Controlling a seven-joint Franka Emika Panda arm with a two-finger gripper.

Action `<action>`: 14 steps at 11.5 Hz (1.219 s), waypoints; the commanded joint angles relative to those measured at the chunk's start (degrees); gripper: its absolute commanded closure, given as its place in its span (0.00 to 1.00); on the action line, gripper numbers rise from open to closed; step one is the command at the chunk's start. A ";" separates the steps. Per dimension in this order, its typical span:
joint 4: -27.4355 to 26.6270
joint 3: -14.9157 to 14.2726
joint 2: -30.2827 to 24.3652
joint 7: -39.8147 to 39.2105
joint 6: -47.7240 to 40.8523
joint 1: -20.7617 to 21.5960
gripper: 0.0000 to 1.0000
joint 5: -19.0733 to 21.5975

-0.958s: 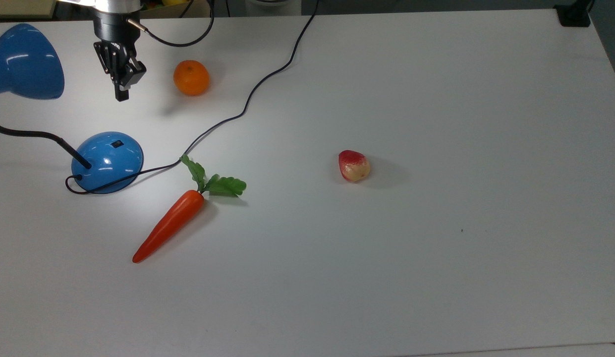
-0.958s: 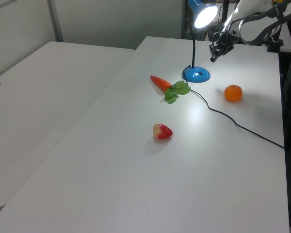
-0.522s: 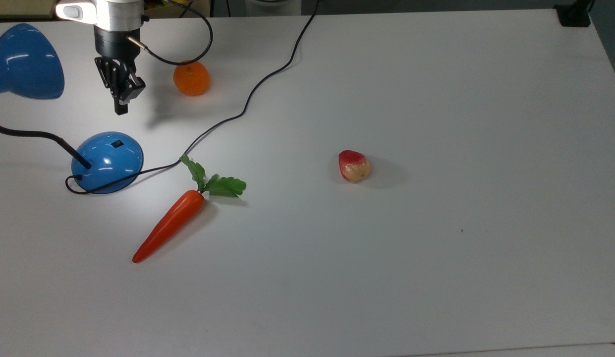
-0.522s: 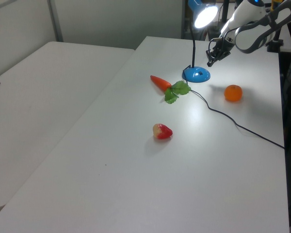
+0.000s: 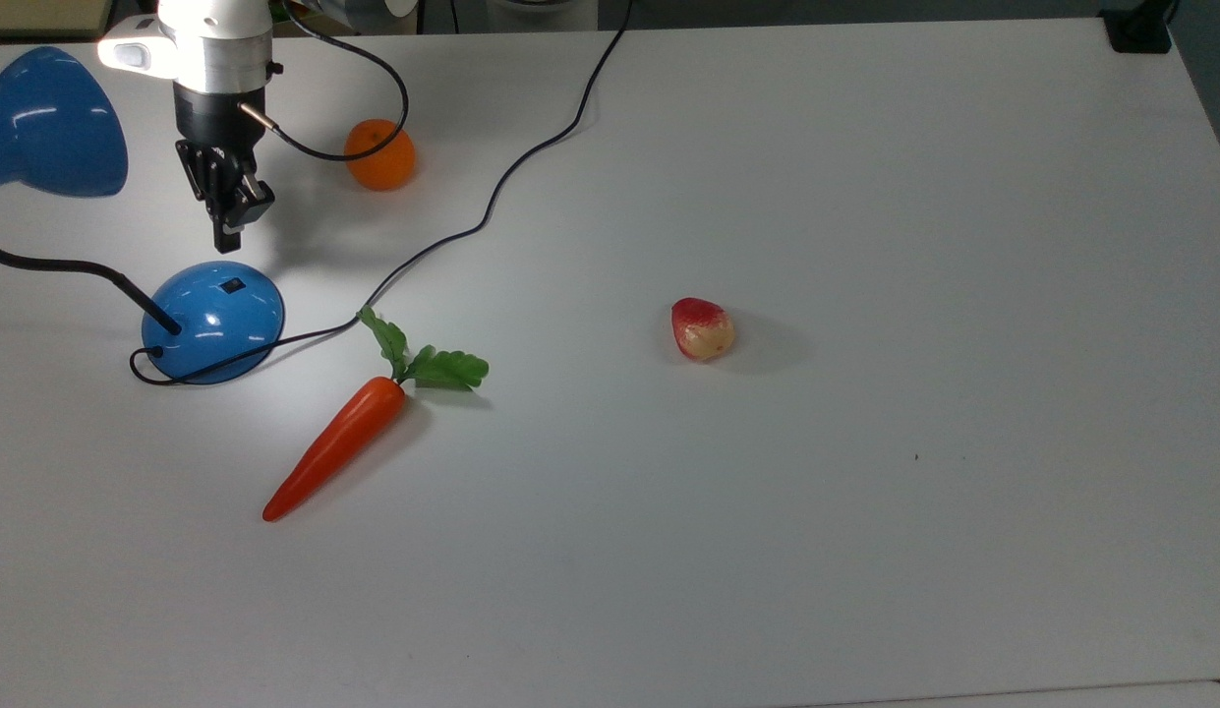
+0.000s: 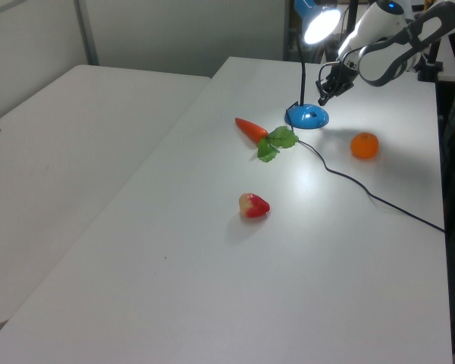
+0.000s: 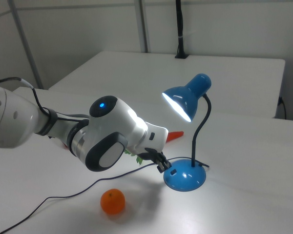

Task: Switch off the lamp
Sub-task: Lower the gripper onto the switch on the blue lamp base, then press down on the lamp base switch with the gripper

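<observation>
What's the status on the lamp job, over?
Gripper jaws shut, just short of the switch. Lamp lit, switch unpressed. Orange and carrot off the path.

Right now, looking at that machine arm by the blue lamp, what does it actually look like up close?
The arm is glossy white with rounded, bulbous shells, dark grey joint bands and a small glowing blue light on one joint. Toward the end comes a silver metal ring, then a black cylinder. The small black two-finger gripper sits at its tip. A thin black cable loops out from the wrist.
</observation>
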 commanded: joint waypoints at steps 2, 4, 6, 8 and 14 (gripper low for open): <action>3.05 -0.01 4.01 3.00 2.62 0.29 1.00 0.40; 3.06 -0.09 4.36 3.09 2.97 0.47 1.00 0.40; 3.14 -0.09 5.06 3.09 2.98 0.56 1.00 0.40; 3.06 -0.09 5.50 3.09 4.20 0.65 1.00 0.40; 2.88 -0.09 6.12 3.00 4.56 0.73 1.00 0.31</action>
